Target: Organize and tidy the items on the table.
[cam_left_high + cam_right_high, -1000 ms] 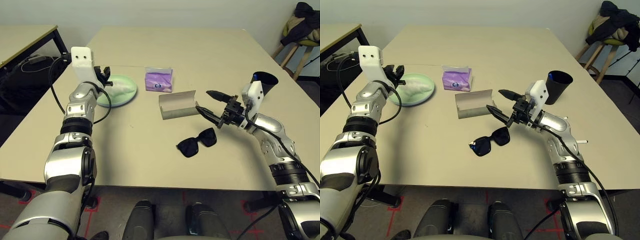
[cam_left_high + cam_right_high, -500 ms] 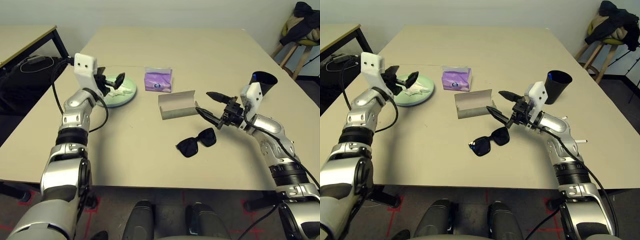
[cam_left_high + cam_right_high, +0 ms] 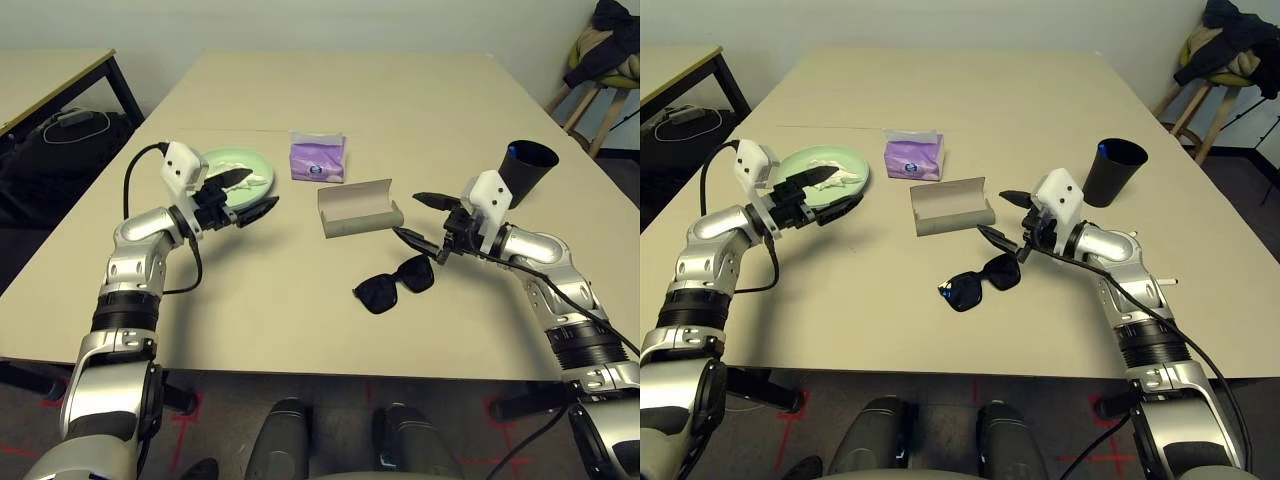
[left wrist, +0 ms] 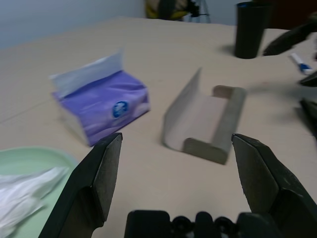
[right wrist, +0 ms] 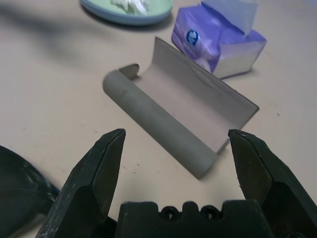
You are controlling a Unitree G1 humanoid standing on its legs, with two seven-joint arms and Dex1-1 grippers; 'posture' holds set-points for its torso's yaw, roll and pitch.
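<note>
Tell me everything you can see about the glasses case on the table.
The glasses case is grey with a matte, felt-like look, lying open and empty on the table: a rounded trough with its flap standing up behind. It sits mid-table, in front of the purple tissue pack, beyond the sunglasses. Nothing touches it.

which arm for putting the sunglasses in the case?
Right, probably. The right gripper is open, just above the sunglasses and beside the open case. The left gripper is open over by the green plate.

Even, bright overhead light leaves soft shadows beneath both arms on the tabletop [image 3: 300, 320], while the wrist views blur close up.
</note>
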